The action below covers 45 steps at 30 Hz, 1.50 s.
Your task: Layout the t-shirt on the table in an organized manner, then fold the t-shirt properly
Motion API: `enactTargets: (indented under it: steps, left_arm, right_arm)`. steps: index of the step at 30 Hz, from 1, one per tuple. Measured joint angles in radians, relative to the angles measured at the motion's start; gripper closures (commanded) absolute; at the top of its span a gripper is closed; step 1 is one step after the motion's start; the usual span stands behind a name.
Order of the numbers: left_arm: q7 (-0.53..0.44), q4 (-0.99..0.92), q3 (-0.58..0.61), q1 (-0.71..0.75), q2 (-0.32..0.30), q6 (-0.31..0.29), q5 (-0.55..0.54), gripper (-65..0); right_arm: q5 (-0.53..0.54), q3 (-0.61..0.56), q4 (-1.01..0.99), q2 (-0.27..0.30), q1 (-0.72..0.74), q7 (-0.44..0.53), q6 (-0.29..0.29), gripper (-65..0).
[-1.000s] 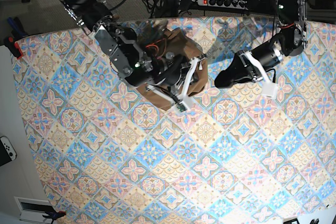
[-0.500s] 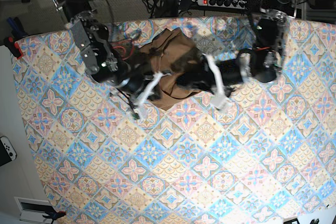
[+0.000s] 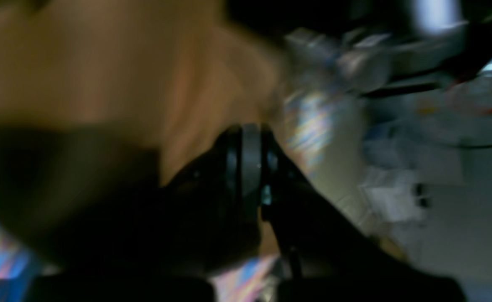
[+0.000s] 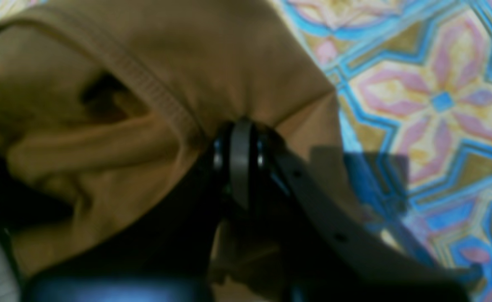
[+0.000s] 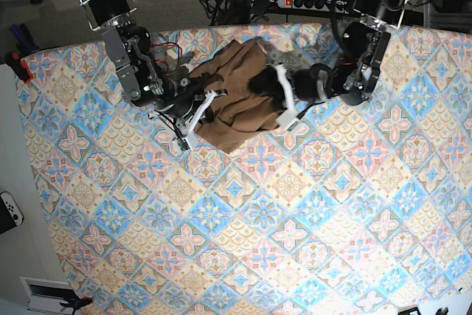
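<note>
The tan-brown t-shirt (image 5: 240, 112) lies crumpled in a heap near the far edge of the table (image 5: 295, 219). In the base view my right gripper (image 5: 206, 108) is at the heap's left side. The right wrist view shows this gripper (image 4: 239, 134) shut on the t-shirt (image 4: 103, 63), with fabric puckered around its tips beside a stitched hem. My left gripper (image 5: 262, 85) reaches in from the right over the heap's top. The blurred left wrist view shows it (image 3: 248, 138) shut against the t-shirt (image 3: 103, 63); no pinched fabric shows.
A power strip and cables (image 5: 317, 1) lie beyond the table's far edge. A white controller (image 5: 9, 212) and a red-handled tool (image 5: 18, 60) sit off the left side. The patterned cover (image 4: 438, 100) shows beside the shirt.
My left arm has swung in from the right onto the shirt. My right gripper has moved left, and more of the shirt now shows between the two arms.
</note>
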Motion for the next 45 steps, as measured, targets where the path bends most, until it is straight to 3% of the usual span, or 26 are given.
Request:
enactTargets:
  steps: [5, 9, 13, 16, 21, 28, 32, 37, 40, 45]
  left_arm:
    - [0.005, -0.02, 0.0, 0.005, 0.007, -0.006, 0.09, 0.0]
    - [0.004, -0.018, -0.004, 0.005, 0.006, -0.008, 0.107, 0.0]
    - [0.01, 0.017, -0.005, 0.008, 0.003, 0.0, 0.04, 0.0]
    - [0.0, 0.098, -0.005, 0.006, 0.002, -0.002, -0.026, 0.0]
    - [-0.003, 0.167, -0.018, -0.005, 0.006, -0.002, -0.027, 0.0]
    - [0.006, -0.019, -0.128, -0.039, 0.041, -0.001, 0.138, 0.0]
    - [0.0, -0.066, -0.058, -0.079, 0.046, -0.005, 0.152, 0.0]
    - [-0.007, -0.083, -0.058, -0.076, 0.048, -0.005, 0.148, 0.0]
    - [-0.003, -0.077, -0.093, -0.072, 0.05, -0.007, 0.137, 0.0]
    - [0.005, 0.071, -0.197, -0.021, 0.045, -0.003, 0.131, 0.0]
  right_arm:
    - [0.017, 0.009, -0.047, 0.0, 0.003, 0.03, 0.018, 0.0]
    - [0.014, 0.056, -0.02, -0.005, -0.003, -0.01, 0.019, 0.0]
    - [-0.015, 0.114, 0.107, 0.005, -0.008, -0.128, 0.0, 0.0]
    - [-0.009, 0.136, 0.22, 0.005, 0.0, -0.152, 0.007, 0.0]
    - [-0.011, 0.135, 0.245, -0.001, -0.005, -0.185, 0.004, 0.0]
    - [-0.006, 0.129, 0.117, -0.002, -0.003, -0.076, 0.013, 0.0]
    - [-0.009, 0.067, -0.012, 0.0, -0.001, -0.021, 0.01, 0.0]
    - [0.024, 0.03, -0.113, 0.001, 0.015, 0.062, 0.027, 0.0]
    - [-0.004, 0.028, -0.057, 0.0, 0.003, 0.052, 0.009, 0.0]
    - [0.006, 0.11, 0.149, 0.029, -0.01, -0.103, 0.019, 0.0]
